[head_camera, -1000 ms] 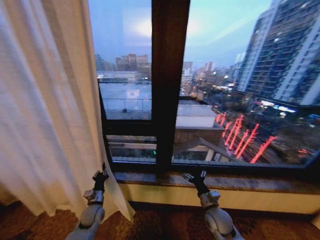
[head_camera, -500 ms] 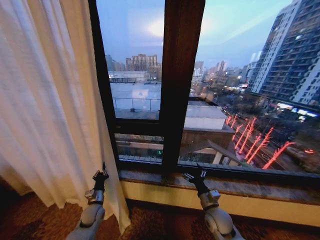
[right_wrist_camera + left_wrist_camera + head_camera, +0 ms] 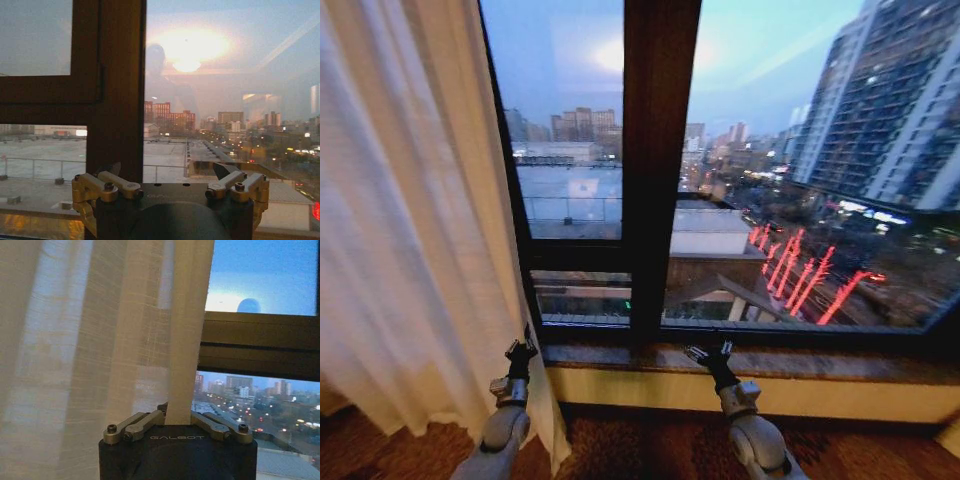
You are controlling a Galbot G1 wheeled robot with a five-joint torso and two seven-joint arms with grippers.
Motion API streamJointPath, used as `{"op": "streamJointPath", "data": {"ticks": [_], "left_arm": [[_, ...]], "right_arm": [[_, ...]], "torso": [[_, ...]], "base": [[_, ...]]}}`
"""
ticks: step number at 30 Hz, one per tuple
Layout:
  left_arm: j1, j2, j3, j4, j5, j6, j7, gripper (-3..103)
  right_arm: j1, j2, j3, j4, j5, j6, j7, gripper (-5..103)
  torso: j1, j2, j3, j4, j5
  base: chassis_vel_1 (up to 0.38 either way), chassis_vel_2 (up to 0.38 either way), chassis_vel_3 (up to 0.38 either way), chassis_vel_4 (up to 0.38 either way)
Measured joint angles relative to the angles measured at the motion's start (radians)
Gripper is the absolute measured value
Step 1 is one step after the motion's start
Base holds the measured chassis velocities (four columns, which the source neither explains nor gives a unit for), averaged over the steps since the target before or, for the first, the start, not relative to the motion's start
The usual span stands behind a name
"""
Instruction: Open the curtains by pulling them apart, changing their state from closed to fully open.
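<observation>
One broad window [image 3: 770, 180] takes up most of the head view — dusk sky, tower blocks and strings of red lights beyond the glass. A thick dark wooden mullion [image 3: 660, 160] splits it down the middle, and a lower rail crosses the left pane. Under the glass runs a dark stone sill [image 3: 820, 362], then a cream strip of wall, then patterned brown carpet [image 3: 640, 445].

On the robot's left hang the curtains [image 3: 410, 220] — sheer cream fabric in vertical pleats, gathered against the left side of the frame and reaching down to the carpet. The glass from there to the right edge is uncovered.

Low at the curtain's inner edge, the left claw [image 3: 521, 350] points upward; in the left wrist view its fingers are pressed together on a narrow fold of that fabric [image 3: 186, 365], which rises straight out of the pinch. The right claw [image 3: 711, 352] hovers just in front of the sill near the mullion's foot, spread wide and holding nothing, its fingertips [image 3: 222, 171] well apart.
</observation>
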Motion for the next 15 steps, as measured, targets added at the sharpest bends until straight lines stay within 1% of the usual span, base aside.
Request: {"op": "streamJointPath", "data": {"ticks": [2,5,9,11,15], "left_arm": [[-0.001,-0.001,0.001,0.001,0.001,0.001,0.001,0],[-0.004,-0.003,0.003,0.004,0.004,0.001,0.0,0],[-0.009,-0.004,0.005,0.007,0.004,-0.002,0.0,0],[-0.013,-0.005,0.008,0.012,0.0,-0.016,-0.004,0],[-0.014,-0.006,0.011,0.017,-0.003,-0.023,-0.008,0]], "right_arm": [[0.0,0.0,0.0,0.0,0.0,0.0,0.0,100],[0.0,0.0,0.0,0.0,0.0,0.0,0.0,100],[0.0,0.0,0.0,0.0,0.0,0.0,0.0,100],[0.0,0.0,0.0,0.0,0.0,0.0,0.0,100],[0.0,0.0,0.0,0.0,0.0,0.0,0.0,100]], "torso": [[0.0,0.0,0.0,0.0,0.0],[0.0,0.0,0.0,0.0007,0.0003],[0.0,0.0,0.0,0.0005,0.0002],[0.0,0.0,0.0,0.0003,0.0001],[0.0,0.0,0.0,0.0001,0.0]], "base": [[-0.021,-0.024,-0.021,-0.03],[0.0,0.0,0.0,0.0],[0.0,0.0,0.0,0.0],[0.0,0.0,0.0,0.0],[0.0,0.0,0.0,0.0]]}}
